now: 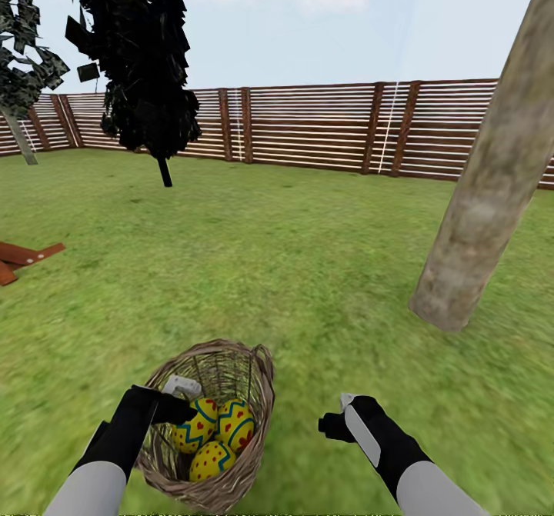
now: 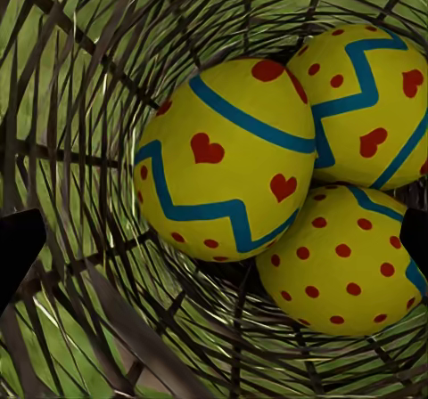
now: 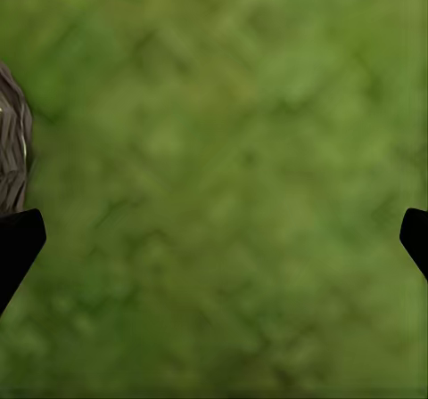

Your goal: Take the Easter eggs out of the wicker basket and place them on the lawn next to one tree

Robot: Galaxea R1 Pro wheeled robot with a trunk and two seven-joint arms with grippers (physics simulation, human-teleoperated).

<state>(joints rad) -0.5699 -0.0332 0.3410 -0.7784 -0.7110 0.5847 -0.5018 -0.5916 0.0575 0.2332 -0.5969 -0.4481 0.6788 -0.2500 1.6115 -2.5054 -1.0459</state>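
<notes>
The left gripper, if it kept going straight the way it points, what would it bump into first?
Most likely the egg with hearts, which sits dead ahead between the open jaws of the left gripper, inside the basket. How far off it is, I cannot tell.

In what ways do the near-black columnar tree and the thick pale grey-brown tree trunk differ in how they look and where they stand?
The near-black columnar tree stands far back, close to the wooden slat fence; the thick pale grey-brown tree trunk rises much nearer the wicker basket. The columnar tree has a thin dark stem under dense foliage; the pale trunk is broad, mottled and bare. The stem looks nearly upright; the pale trunk appears tilted. Both grow from the green lawn.
</notes>
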